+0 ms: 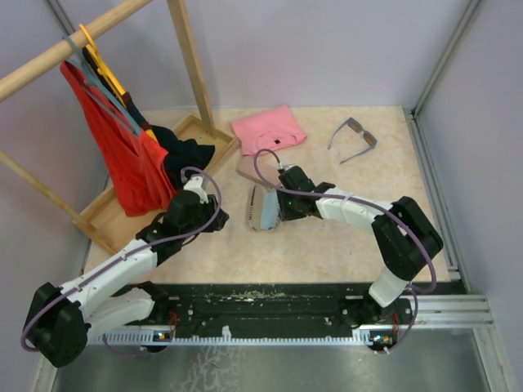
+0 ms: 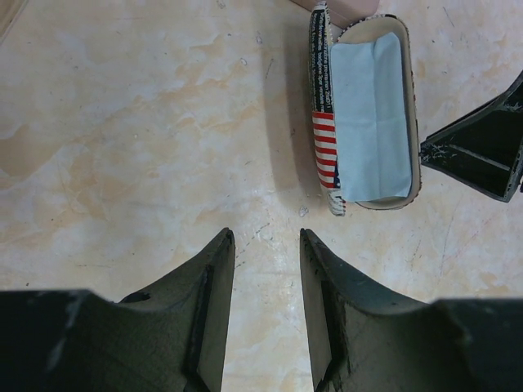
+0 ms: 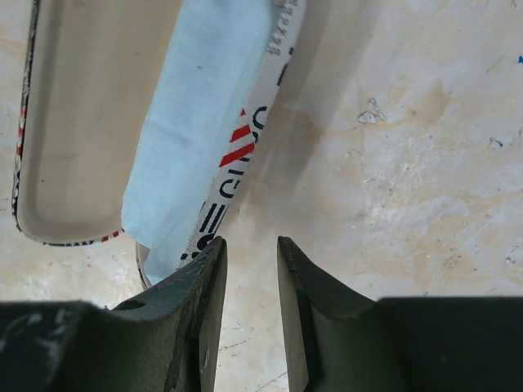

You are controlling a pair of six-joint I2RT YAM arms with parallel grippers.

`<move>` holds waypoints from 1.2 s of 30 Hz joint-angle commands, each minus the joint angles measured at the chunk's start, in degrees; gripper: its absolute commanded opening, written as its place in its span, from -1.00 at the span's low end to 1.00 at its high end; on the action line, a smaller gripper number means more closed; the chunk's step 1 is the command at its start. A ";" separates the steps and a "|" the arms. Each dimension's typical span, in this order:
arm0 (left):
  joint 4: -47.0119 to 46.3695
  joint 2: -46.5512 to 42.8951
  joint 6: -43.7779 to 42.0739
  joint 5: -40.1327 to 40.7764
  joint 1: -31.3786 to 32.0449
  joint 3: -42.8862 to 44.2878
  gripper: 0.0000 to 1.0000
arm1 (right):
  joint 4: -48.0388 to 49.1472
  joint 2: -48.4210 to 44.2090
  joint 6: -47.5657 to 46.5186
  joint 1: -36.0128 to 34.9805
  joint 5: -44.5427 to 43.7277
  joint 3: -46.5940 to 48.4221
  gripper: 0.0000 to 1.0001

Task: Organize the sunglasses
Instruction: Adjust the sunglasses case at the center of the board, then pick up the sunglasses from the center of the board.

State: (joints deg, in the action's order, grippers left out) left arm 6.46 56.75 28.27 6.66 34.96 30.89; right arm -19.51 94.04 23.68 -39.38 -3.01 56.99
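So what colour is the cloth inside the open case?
Light blue. The cloth shows best in the left wrist view, lying in the case.

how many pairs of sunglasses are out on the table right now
1. The grey-blue sunglasses lie near the far right corner of the table. No second pair shows; one could be hidden under an arm or out of view.

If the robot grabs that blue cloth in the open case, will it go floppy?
Probably floppy: the blue cloth shows fold creases and hugs the curved inside of the case. Likely very light too, since it looks thin.
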 commanded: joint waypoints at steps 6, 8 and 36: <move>0.91 -2.70 -0.13 1.28 -0.33 -0.98 -0.12 | 1.31 -5.51 2.45 -1.34 -3.11 -1.06 -0.36; 1.21 -3.15 0.00 1.62 -0.33 -0.99 -0.11 | 0.45 -6.82 2.49 -1.27 -6.62 -1.31 -0.36; 5.88 -8.62 -0.02 -3.22 -0.33 1.76 0.15 | 7.99 10.41 14.54 34.60 -18.83 19.66 0.17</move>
State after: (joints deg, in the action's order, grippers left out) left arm 13.02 49.23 28.47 5.80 34.96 32.42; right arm -11.68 99.90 35.97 -5.76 -18.17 69.84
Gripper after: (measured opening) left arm 0.571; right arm 0.582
